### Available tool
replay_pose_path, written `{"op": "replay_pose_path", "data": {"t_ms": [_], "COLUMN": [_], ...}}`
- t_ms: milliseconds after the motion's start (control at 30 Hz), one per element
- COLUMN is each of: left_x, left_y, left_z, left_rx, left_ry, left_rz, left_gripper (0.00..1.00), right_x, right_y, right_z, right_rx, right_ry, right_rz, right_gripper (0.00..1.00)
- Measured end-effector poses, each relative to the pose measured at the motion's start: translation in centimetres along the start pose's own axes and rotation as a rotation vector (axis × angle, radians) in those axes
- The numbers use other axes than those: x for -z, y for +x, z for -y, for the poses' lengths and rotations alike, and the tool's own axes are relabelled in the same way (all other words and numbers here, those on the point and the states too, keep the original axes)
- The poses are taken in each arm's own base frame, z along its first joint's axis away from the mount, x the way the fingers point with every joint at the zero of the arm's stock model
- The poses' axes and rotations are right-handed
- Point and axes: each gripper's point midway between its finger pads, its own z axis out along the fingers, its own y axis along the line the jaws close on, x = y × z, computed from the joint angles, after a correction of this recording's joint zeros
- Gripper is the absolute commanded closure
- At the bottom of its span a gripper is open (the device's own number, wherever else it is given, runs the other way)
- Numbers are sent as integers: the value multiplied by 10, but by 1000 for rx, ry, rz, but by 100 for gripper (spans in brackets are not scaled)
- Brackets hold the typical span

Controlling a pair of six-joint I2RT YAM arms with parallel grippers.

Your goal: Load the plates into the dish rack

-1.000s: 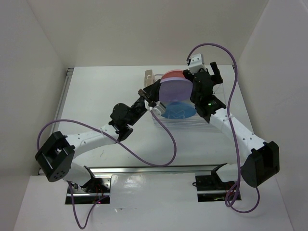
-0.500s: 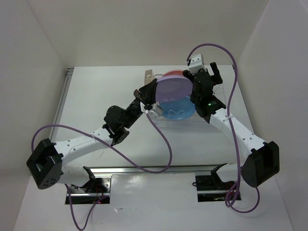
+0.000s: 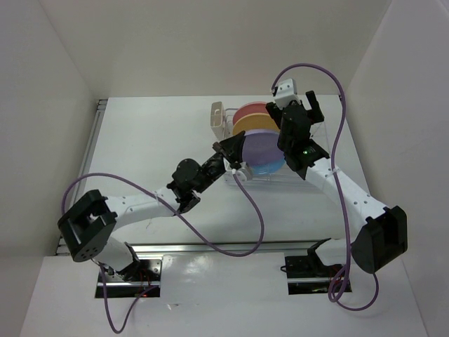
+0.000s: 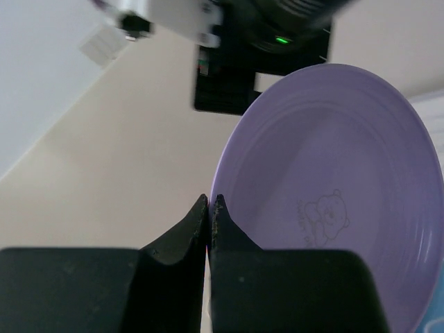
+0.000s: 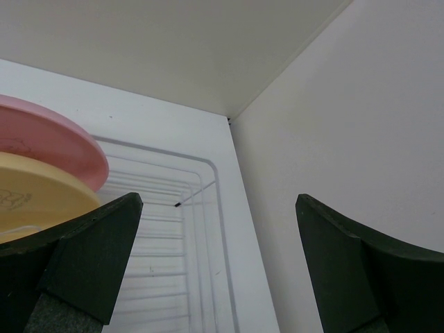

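Lavender plate [image 3: 258, 149] is being lowered toward dish rack [image 5: 173, 229] | left gripper [image 4: 209, 205] pinched tight on its rim | right gripper [image 5: 218, 201] beside it, wide, empty | release likely next

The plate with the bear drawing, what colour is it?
The plate is lavender; the left wrist view shows it best.

White flat table [image 3: 140, 140] carries a rectangular see-through rack of thin silver wire [image 3: 277, 180], standing on the far side, right of centre. A small beige cutlery holder [image 3: 217, 116] is at the rack's left end. A silver metal rail [image 3: 231, 247] runs along the table's near edge, and a second rail [image 3: 91, 140] along its left edge.
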Motion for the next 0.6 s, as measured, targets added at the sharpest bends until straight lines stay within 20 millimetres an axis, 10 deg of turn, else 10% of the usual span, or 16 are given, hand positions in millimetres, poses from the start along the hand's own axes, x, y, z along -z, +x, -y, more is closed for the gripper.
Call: {"op": "replay_pose_path", "data": {"t_ms": [233,600], "left_x": [-3,-6], "left_y": [29,43], "left_z": [46,50], "left_rx": [-19,-48], "left_ry": [104,112], "left_rz": [-42,-45], "left_gripper": [100,100], "right_x": [0,0], "right_y": [3,10], "right_z": [-2,-6], "right_rx": [3,17], "right_ry": [-4,-11], "right_rz": [-4,-17], "right_gripper": [0,0]}}
